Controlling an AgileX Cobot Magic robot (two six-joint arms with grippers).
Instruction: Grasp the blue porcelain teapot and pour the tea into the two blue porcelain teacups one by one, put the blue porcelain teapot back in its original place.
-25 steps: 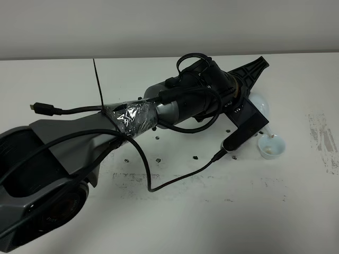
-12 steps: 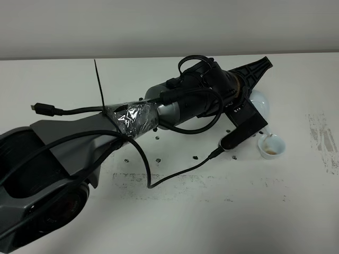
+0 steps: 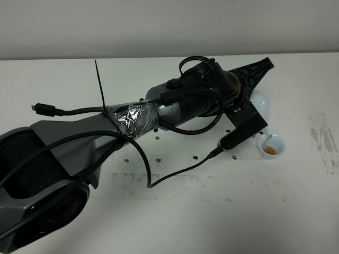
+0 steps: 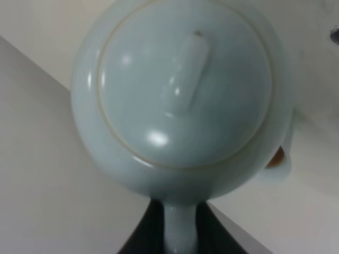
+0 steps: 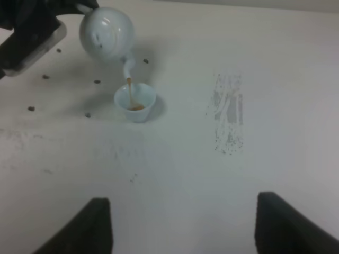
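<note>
The left gripper (image 4: 180, 241) pinches the blue porcelain teapot (image 5: 106, 33) by its handle, between both fingers. The pot tilts just above the teacup (image 5: 135, 101), tea streaming in. The right gripper (image 5: 185, 227) hangs spread and empty, well apart from the teacup.

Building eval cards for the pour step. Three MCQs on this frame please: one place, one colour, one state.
1. The teapot's spout, relative to the teacup: A dipped below its rim; B above it, apart; C pointing away.
2. Tea in the teacup: A amber-brown; B green; C colourless.
3. Right gripper: A shut on the teacup; B shut on the teapot; C open, empty.
Key: 1 B, a stream drops from spout to cup. 2 A, brownish pool inside. 3 C, fingers wide apart, nothing between.
</note>
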